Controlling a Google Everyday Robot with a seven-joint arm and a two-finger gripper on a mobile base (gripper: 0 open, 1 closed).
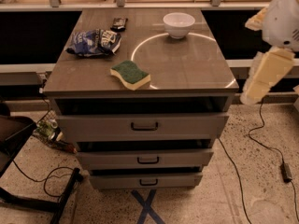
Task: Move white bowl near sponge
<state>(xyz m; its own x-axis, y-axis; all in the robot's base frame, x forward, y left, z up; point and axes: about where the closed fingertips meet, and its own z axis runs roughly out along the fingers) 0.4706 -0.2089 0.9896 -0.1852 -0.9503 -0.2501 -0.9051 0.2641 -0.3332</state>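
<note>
The white bowl [179,24] stands upright at the back of the cabinet top [187,69], right of centre. The sponge [130,74], green top over yellow foam, lies near the front edge, left of centre, well apart from the bowl. My gripper [261,78] is a pale cream part that hangs off the white arm [282,17] at the right. It is outside the cabinet's right edge, level with its front, and holds nothing that I can see. It is far from both the bowl and the sponge.
A blue-and-white snack bag [93,42] lies at the back left, with a small dark object [119,23] behind it. A white ring is marked on the top. Below are three drawers [142,125]. Cables [261,143] run over the floor at the right. A dark frame [18,139] stands at the left.
</note>
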